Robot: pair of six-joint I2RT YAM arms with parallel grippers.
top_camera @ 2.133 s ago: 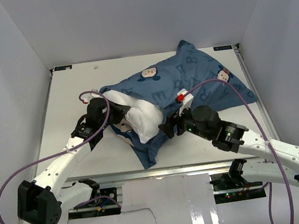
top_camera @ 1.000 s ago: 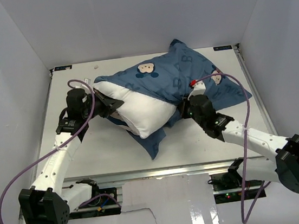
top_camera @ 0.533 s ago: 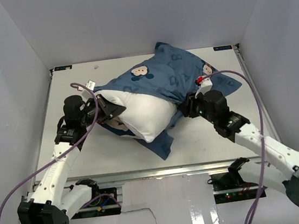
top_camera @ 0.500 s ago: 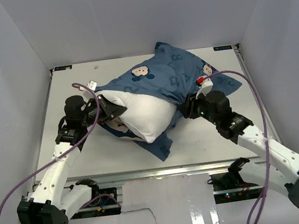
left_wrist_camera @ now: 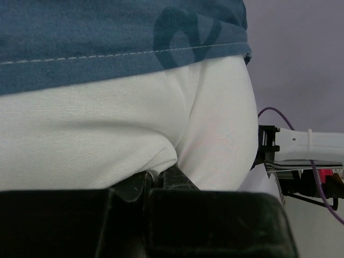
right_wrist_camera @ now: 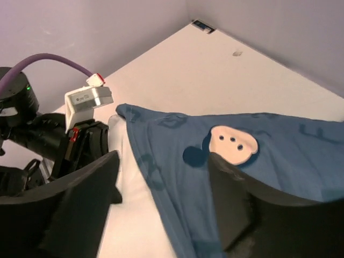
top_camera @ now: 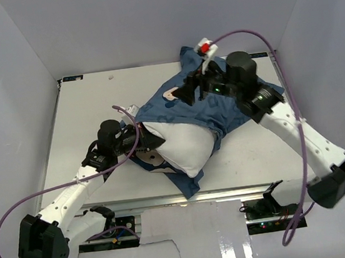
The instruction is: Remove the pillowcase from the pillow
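The blue pillowcase (top_camera: 232, 106) lies bunched at the table's back right, its open end over the white pillow (top_camera: 187, 147). The pillow's near half sticks out bare. My left gripper (top_camera: 145, 142) is shut on the pillow's left end. In the left wrist view a fold of pillow (left_wrist_camera: 107, 145) is pinched in the left gripper (left_wrist_camera: 160, 176), under the pillowcase hem (left_wrist_camera: 107, 32). My right gripper (top_camera: 186, 94) hangs open above the pillowcase. In the right wrist view the right gripper (right_wrist_camera: 164, 161) has its fingers spread over blue pillowcase fabric (right_wrist_camera: 177, 145), with the pillow (right_wrist_camera: 134, 215) below.
The white table (top_camera: 88, 108) is walled in by pale panels at the back and both sides. A purple cable (top_camera: 60, 187) trails along my left arm and another loops over my right arm. The left arm's wrist (right_wrist_camera: 80, 134) sits close to the pillowcase's open edge.
My right gripper has let go, risen and swung back over the pillowcase top. My left gripper has pulled the pillow nearer and rightward. More white pillow is bare.
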